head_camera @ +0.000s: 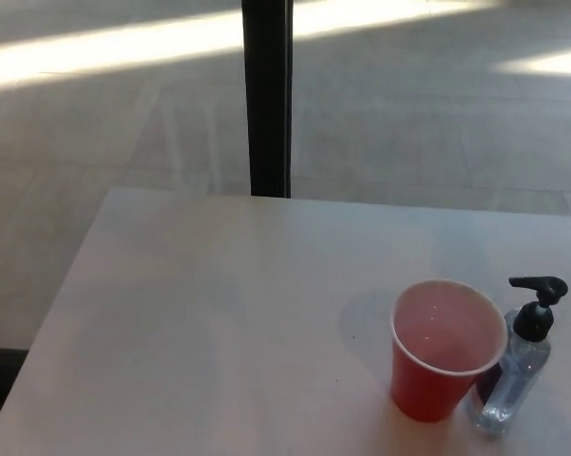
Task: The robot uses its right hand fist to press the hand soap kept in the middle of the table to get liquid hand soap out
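Behind the tabletop (218,313) lies a grey floor with bright bands of sunlight, and a dark vertical post (267,95) stands just past the far edge. On the pale, smooth and matte tabletop there are only two things, both at the near right part and not really in the middle. One is a red plastic cup (447,349), round and tapering to the bottom, with a thin white rim and a pale inside that looks empty. The other is the hand soap bottle (515,369), standing upright just beside the cup on its right, touching it or nearly so. Its body is clear plastic with transparent liquid inside, and on top sits a black pump head with a short spout that points toward the cup.

Neither robot hand is in view, so I cannot tell whether the fingers are spread or pressed together. I judge that the task is at its very start: the pump is not yet pressed. The next move calls for the right robot hand to come in from the right as a closed fist, above the black pump, and push straight down. The bottle is slim and light, so a push from the side could tip it.
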Motion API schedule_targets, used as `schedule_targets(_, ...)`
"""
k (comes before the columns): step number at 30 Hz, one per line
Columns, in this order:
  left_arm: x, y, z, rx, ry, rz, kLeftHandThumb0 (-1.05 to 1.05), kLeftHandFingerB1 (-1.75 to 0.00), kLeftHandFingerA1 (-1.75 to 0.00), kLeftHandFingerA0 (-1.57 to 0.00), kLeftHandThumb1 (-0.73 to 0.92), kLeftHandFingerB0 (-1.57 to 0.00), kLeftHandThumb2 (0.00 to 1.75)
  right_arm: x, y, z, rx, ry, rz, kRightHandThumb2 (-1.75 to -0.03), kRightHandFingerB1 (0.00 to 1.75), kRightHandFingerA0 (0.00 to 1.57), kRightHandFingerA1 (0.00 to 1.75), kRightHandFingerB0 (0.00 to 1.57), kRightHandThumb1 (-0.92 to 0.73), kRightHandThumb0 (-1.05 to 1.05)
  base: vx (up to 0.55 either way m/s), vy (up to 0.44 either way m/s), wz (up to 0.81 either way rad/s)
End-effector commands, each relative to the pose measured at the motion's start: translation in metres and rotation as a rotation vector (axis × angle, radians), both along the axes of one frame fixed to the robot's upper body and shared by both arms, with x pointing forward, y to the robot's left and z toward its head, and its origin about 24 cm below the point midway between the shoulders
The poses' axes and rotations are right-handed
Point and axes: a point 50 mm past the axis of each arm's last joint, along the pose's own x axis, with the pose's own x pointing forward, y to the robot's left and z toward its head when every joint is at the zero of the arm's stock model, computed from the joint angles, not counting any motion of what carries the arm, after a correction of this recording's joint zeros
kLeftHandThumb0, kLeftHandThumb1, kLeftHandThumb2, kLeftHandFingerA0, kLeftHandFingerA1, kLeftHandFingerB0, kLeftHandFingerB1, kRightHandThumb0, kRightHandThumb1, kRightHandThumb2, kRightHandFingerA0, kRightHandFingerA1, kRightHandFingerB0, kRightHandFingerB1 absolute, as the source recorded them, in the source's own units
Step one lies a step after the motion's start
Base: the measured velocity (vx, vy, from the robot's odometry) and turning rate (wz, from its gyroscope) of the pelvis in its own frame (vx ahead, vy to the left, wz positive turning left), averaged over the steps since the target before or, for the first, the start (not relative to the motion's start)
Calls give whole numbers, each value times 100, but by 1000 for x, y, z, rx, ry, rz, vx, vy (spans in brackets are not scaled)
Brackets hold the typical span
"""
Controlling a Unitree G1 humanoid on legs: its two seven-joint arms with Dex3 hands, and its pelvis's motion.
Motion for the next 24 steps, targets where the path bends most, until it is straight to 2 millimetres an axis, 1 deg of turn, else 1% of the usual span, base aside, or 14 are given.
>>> schedule_targets(1,-5,5,3,9,11,34,-15,-79,-94,-74,36,-56,84,-4,12,-26,-23,138,56,-101,147,97,175,69,-59,-23,0,0,0)
schedule_targets(2,-3,5,4,7,13,36,-13,-77,-90,-73,35,-54,89,-8,16,-35,-22,166,82,-101,130,120,175,72,-59,-17,0,0,0)
schedule_targets(3,-3,5,4,7,13,36,-13,-77,-90,-73,35,-54,89,-8,16,-35,-22,168,82,-101,130,120,175,72,-59,-17,0,0,0)
schedule_targets(4,-3,4,4,11,11,34,-14,-80,-95,-74,37,-57,83,-13,20,-45,-11,180,108,-110,116,121,140,86,-58,-33,0,0,0)
schedule_targets(5,-3,4,4,10,12,34,-14,-80,-95,-74,37,-57,83,-13,21,-45,-11,181,108,-110,116,121,140,86,-58,-33,0,0,0)
schedule_targets(6,-5,5,3,11,16,35,-16,-81,-96,-75,35,-58,83,-20,23,-52,-14,202,111,-103,133,123,175,74,-60,-18,0,0,0)
schedule_targets(8,-6,5,3,9,18,39,-15,-81,-97,-76,37,-57,83,-25,24,-55,-12,217,107,-105,133,122,175,73,-59,-19,0,0,0)
schedule_targets(9,-8,4,2,10,11,44,-14,-82,-98,-76,36,-59,84,-28,24,-58,-10,217,114,-107,141,99,175,74,-60,-24,0,0,0)
schedule_targets(10,-8,4,3,13,18,31,-15,-81,-97,-76,36,-57,85,-32,23,-60,-1,219,113,-109,143,98,175,73,-59,-24,0,0,0)
schedule_targets(12,-7,4,3,9,18,33,-14,-80,-96,-75,36,-57,84,-34,23,-60,4,221,114,-110,144,99,175,73,-59,-25,0,0,0)
schedule_targets(13,-8,4,3,17,20,27,-15,-83,-98,-78,36,-61,83,-37,21,-61,19,221,118,-108,142,99,175,74,-61,-26,0,0,0)
schedule_targets(14,-8,4,3,21,28,20,-17,-82,-97,-78,36,-62,82,-39,21,-60,21,222,114,-108,143,100,175,75,-61,-27,0,0,0)
schedule_targets(18,-9,5,2,14,24,28,-15,-82,-98,-78,35,-60,83,-46,22,-56,25,201,123,-106,138,101,175,75,-62,-27,0,0,0)
schedule_targets(24,-11,4,2,19,35,24,-16,-81,-96,-77,36,-58,83,-53,28,-50,26,172,152,-105,138,101,175,75,-63,-25,0,0,0)
